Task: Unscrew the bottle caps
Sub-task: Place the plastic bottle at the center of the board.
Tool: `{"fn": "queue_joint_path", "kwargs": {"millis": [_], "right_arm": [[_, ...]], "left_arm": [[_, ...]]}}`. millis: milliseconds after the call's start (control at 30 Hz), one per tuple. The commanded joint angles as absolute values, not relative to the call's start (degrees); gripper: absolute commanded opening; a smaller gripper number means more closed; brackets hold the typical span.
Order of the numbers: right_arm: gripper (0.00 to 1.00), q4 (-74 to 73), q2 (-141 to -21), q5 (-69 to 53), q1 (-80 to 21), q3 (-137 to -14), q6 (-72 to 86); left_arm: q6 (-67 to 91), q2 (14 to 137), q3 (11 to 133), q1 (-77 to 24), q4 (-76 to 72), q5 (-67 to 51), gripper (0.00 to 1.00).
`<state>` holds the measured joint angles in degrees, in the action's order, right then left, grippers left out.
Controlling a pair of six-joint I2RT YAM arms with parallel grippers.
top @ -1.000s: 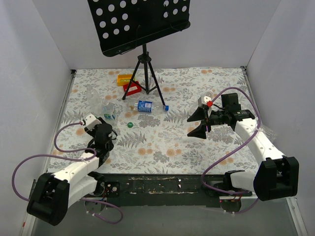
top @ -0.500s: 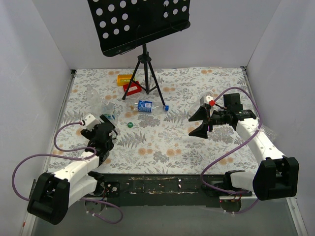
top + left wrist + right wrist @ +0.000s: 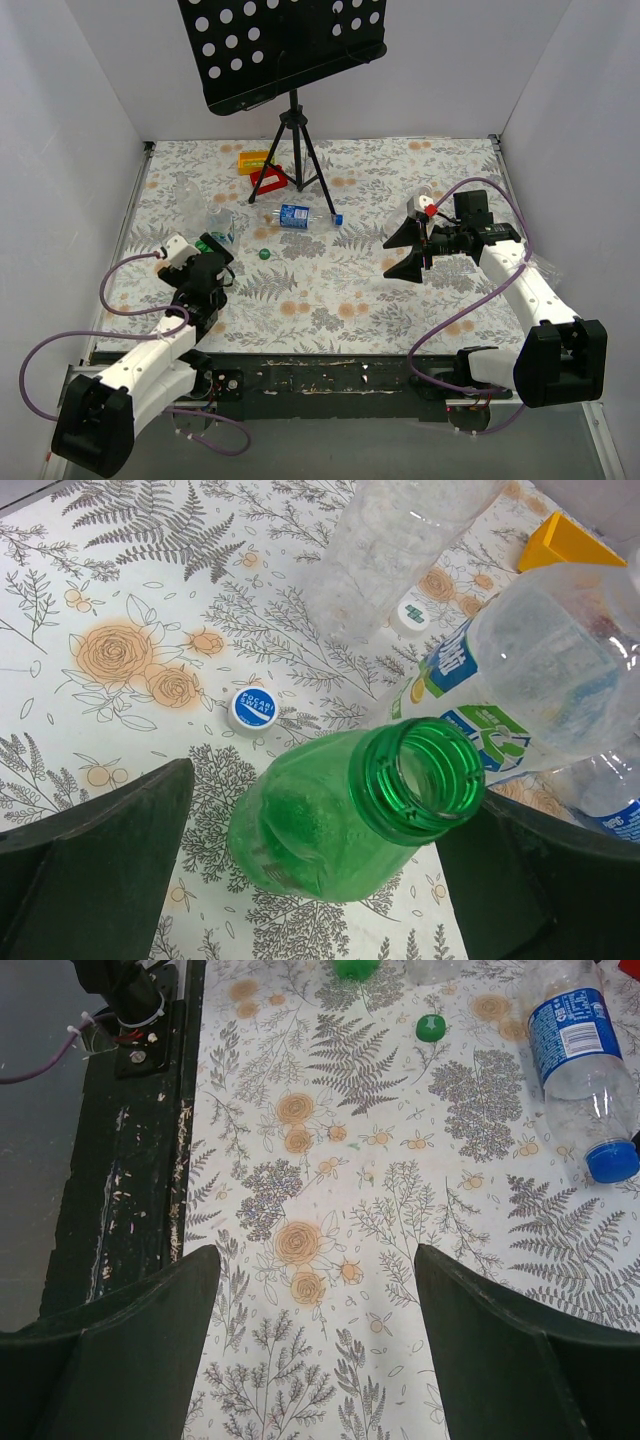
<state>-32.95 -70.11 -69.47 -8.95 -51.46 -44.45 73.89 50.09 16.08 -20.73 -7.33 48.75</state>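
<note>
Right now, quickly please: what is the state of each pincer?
Left pincer: open; the uncapped green bottle sits between its fingers, not gripped.
Right pincer: open, holding nothing.

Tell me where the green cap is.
In the top view, the green cap lies loose left of centre. It is just nearer the arms than the lying blue-capped bottle and to the right of the open green bottle.
</note>
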Motion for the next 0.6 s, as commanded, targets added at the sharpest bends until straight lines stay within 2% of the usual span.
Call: {"fn": "queue_joint_path", "kwargs": {"millis": [0, 567], "right_arm": [[0.86, -33.5, -70.2, -71.5, -8.4, -52.6, -45.5], [0.86, -33.8, -70.0, -71.6, -8.2, -52.7, -46.1]], "left_arm": [[74.4, 47.7, 18.9, -20.3, -3.7, 47.6, 0.98], [73.7, 44.7, 22.8, -20.3, 2.2, 43.3, 0.98]]}}
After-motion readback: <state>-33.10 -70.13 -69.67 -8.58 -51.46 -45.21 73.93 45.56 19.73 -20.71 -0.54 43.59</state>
